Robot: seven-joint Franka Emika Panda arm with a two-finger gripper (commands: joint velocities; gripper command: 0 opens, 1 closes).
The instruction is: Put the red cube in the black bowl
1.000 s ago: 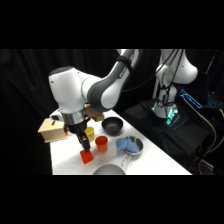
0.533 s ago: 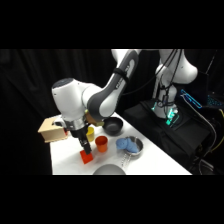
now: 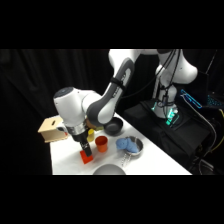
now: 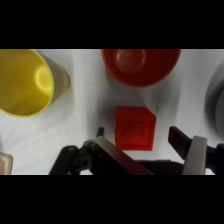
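The red cube (image 4: 135, 128) lies on the white table, just below the orange cup in the wrist view. My gripper (image 4: 137, 133) is open, and its fingers (image 4: 182, 142) stand on either side of the cube with a gap on the right. In the side view the gripper (image 3: 85, 150) is low over the red cube (image 3: 87, 158) near the table's front left. The black bowl (image 3: 114, 127) stands farther back, to the right, beyond the cups. It is out of the wrist view.
An orange cup (image 3: 101, 144) (image 4: 140, 64) and a yellow cup (image 3: 91, 134) (image 4: 27, 82) stand close behind the cube. A metal bowl with blue contents (image 3: 130, 146) is at the right, a wooden box (image 3: 53, 130) at the left, a grey bowl (image 3: 107, 170) in front.
The arm has come down and forward, bringing the gripper lower over the red cube. The cube, cups and bowls have not moved.
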